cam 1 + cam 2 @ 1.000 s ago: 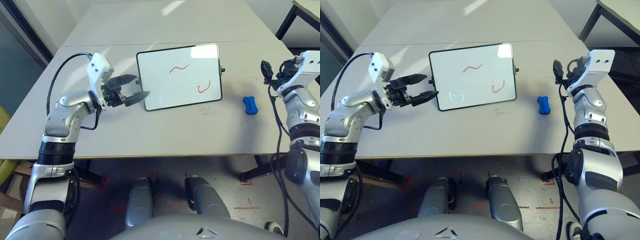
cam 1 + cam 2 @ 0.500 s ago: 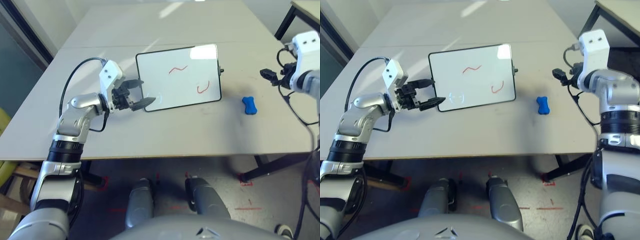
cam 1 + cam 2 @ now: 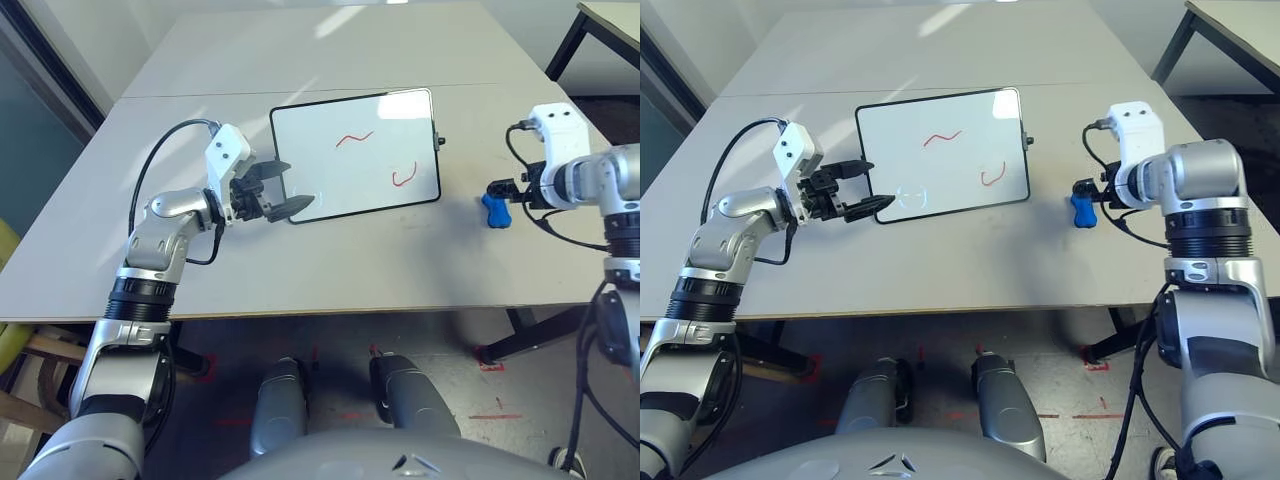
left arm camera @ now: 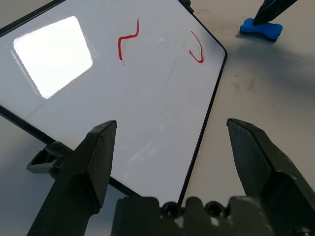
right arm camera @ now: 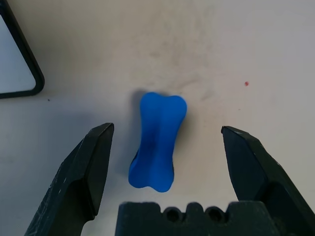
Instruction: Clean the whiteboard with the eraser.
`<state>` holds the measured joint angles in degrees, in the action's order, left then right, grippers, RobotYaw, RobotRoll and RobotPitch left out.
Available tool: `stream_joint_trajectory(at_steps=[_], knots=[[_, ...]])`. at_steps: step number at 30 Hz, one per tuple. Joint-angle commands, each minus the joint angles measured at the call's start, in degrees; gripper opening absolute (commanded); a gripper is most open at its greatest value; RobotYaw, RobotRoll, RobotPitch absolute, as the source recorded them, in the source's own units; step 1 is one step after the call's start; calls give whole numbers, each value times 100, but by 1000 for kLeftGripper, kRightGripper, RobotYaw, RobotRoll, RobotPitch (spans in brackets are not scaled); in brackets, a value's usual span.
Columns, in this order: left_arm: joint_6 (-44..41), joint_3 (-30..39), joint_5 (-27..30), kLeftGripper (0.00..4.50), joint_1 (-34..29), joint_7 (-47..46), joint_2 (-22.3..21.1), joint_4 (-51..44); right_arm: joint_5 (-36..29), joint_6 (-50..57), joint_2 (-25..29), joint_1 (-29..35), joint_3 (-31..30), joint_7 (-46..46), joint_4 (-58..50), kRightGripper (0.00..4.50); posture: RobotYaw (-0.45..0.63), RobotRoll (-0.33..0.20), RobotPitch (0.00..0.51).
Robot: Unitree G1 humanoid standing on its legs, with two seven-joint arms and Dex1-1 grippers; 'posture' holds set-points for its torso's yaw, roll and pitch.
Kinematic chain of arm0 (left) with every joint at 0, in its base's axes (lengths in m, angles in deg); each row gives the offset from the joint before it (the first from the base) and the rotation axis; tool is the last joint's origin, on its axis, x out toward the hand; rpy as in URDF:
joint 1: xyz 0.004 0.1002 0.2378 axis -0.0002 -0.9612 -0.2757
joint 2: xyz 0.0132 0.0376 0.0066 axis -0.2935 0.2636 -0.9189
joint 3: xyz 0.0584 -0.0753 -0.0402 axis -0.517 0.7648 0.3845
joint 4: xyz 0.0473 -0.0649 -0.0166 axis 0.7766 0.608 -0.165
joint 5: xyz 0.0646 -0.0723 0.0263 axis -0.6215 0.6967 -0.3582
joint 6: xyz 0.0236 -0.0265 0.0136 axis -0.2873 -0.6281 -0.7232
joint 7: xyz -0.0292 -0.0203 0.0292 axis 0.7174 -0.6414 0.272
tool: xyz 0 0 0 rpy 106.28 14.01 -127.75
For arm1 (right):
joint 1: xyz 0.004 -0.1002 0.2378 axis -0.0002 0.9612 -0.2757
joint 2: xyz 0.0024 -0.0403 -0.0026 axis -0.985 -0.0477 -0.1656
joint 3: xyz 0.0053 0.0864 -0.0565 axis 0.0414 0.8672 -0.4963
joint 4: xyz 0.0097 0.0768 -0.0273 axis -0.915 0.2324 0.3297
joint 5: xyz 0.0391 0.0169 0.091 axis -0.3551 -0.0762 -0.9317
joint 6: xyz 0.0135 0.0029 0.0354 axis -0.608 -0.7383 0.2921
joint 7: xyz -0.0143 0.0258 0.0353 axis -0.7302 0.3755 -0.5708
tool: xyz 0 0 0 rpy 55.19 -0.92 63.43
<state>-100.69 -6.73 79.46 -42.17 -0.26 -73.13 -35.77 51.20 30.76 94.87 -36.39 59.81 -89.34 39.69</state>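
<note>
The whiteboard (image 3: 355,155) lies flat at the table's middle, with two red squiggles (image 3: 356,138) on it. My left gripper (image 3: 290,187) is open at the board's near left corner, its fingers (image 4: 98,147) spread just over that edge. The blue bone-shaped eraser (image 5: 157,142) rests on the table to the right of the board. My right gripper (image 5: 167,129) hangs open directly above it, one finger on either side and neither touching. The eraser (image 3: 493,208) is partly covered by that gripper in the head views.
The grey table (image 3: 330,260) has bare surface in front of the board and between board and eraser. Its front edge runs close below both arms. A second table (image 3: 610,20) stands at the far right.
My right arm has swung down from the table's right edge to hang over the eraser. My left gripper has edged in to the board's corner.
</note>
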Motion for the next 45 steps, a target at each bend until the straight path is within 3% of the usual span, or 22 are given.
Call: stream_joint_trajectory(at_steps=[1, 25, 36, 38, 45], knots=[[35, -40, -64, 4500, 5, 37, 7, 30, 23, 48, -64, 91, 177, 162, 7, 4474, -193, 0, 77], [-147, -18, -48, 4500, 0, -20, -40, -177, 47, -443, -481, 232, 221, 582, 671, 4474, -184, 0, 96], [-257, -17, -56, 4500, -17, -47, -53, -280, 85, -849, -286, 345, -129, 330, 375, 511, -180, 0, 103], [-266, -17, -59, 4500, -13, -44, -59, -286, 109, -1006, -157, 335, -294, 181, 240, 279, -181, 0, 102], [-260, -16, -72, 4500, 16, -11, -91, -263, 566, -2644, 751, 291, -1503, -994, -772, 278, -181, 0, 91]])
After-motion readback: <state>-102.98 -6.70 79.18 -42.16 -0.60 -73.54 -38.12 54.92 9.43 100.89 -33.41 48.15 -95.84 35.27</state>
